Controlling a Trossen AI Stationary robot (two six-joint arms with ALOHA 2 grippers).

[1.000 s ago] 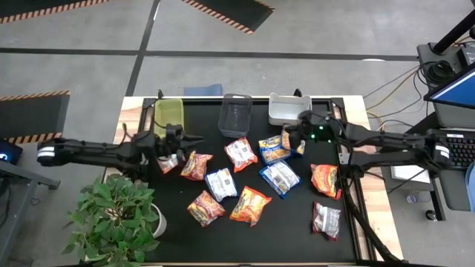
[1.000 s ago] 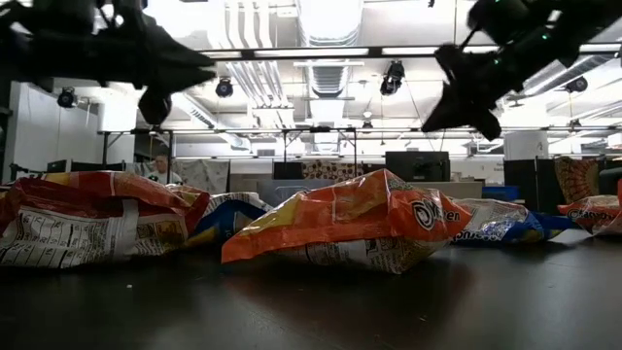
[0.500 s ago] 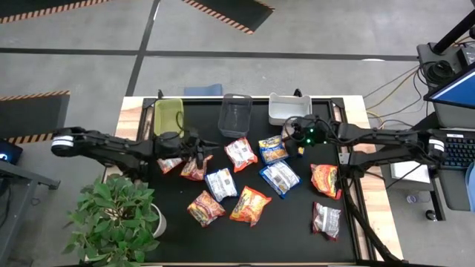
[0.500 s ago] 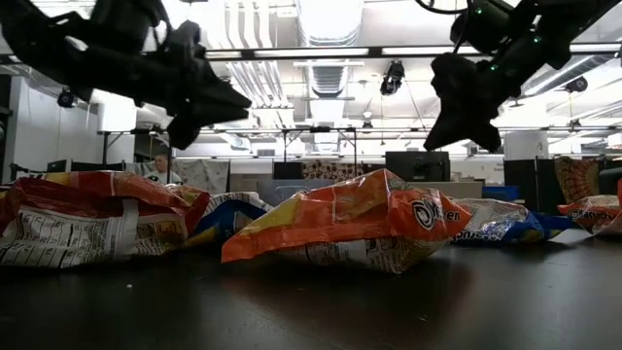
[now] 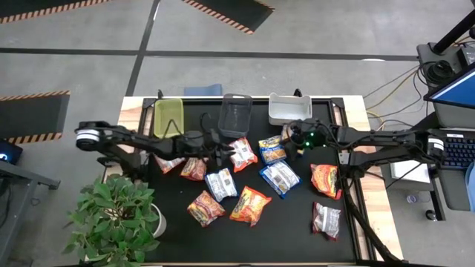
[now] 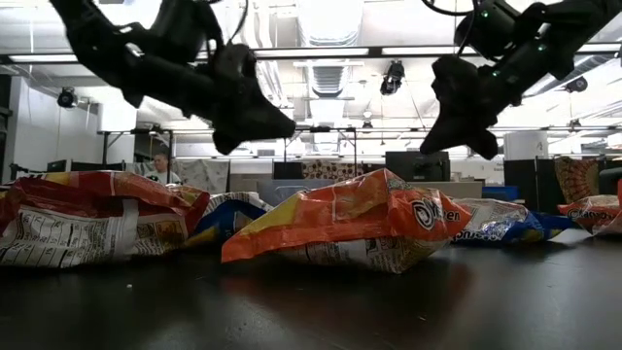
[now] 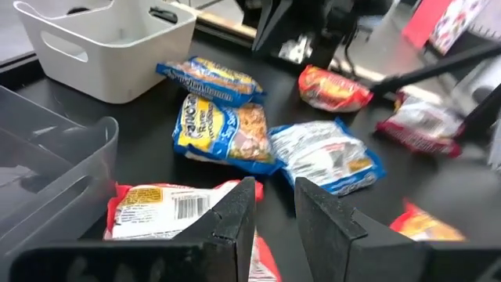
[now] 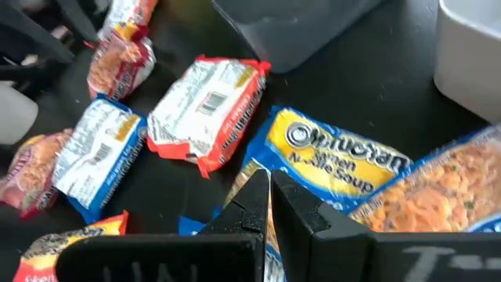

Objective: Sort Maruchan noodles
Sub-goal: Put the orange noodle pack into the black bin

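About a dozen ramen packets lie flat on the black table [image 5: 178,222]: orange ones [image 5: 250,205], blue-and-yellow ones [image 5: 273,148] and white-and-red ones [image 5: 241,153]. My left gripper [image 5: 225,150] hovers over the white-and-red packet [image 7: 168,207] beside the dark see-through bin [image 5: 236,113]. Its fingers stand slightly open [image 7: 275,196] and clear of the table [image 6: 282,126]. My right gripper [image 5: 292,141] hangs shut [image 8: 271,188] above a blue-and-yellow packet [image 8: 344,157], raised off the table [image 6: 457,131]. Neither gripper holds anything.
Three bins stand along the far edge: a green one [image 5: 168,116], the dark see-through one and a white one [image 5: 286,109]. A potted plant [image 5: 115,215] stands at the table's near left corner. Bare table lies along the near edge.
My left gripper has swung toward the table's right, from beside the green bin to over the white-and-red packet near the see-through bin. My right gripper has stayed about where it was. No packet has moved.
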